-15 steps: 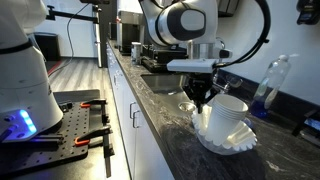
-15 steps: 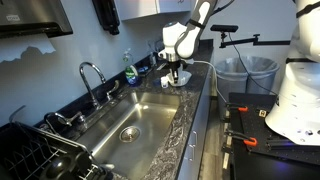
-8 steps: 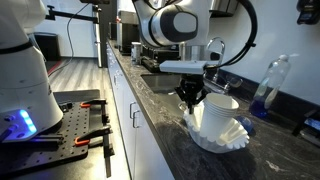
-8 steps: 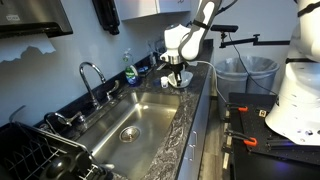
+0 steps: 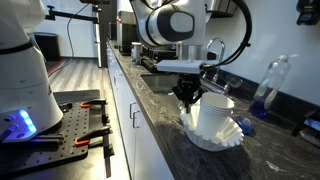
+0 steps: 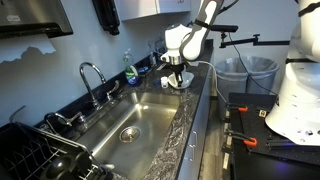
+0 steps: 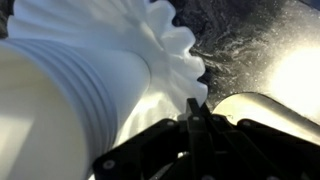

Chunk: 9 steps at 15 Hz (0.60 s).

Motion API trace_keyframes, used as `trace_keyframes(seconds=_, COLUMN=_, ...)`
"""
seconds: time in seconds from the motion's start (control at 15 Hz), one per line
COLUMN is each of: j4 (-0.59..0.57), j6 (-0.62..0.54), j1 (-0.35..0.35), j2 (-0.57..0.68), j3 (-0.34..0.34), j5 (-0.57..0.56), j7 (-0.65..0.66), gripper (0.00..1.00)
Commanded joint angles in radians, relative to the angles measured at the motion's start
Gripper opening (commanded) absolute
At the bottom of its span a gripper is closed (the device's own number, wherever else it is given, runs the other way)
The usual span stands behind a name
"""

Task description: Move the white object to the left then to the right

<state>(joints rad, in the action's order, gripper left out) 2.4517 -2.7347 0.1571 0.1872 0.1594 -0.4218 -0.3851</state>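
Note:
The white object (image 5: 217,122) is a pile of white paper cups on ruffled, wavy-edged white filters. It sits on the dark stone counter (image 5: 170,150), and is small in an exterior view (image 6: 178,83). In the wrist view it fills the left side (image 7: 90,70). My gripper (image 5: 188,97) is at the pile's edge, fingers pressed together (image 7: 197,118) against the ruffled rim. It also shows in an exterior view (image 6: 175,76). The fingers look shut, touching the filter edge; whether paper is pinched between them is unclear.
A clear bottle with blue liquid (image 5: 270,82) stands behind the pile. A steel sink (image 6: 130,120) with a faucet (image 6: 95,80) lies along the counter, with a green soap bottle (image 6: 129,70) near it. A dish rack (image 6: 40,155) is at the near end.
My gripper and the white pile have shifted together along the counter, leftwards in the exterior view that shows the bottle. The bottle has not moved.

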Motion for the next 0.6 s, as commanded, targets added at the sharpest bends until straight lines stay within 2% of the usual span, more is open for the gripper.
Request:
trace_keyframes(seconds=0.0, j4=-0.001, j6=0.002, j1=0.000, j2=-0.001, j3=0.000, j5=0.002, j7=-0.002, gripper=0.01)
trace_keyframes(seconds=0.53, j4=0.039, j6=0.000, j1=-0.029, j2=0.009, j3=-0.006, j5=-0.010, j7=0.041, gripper=0.00)
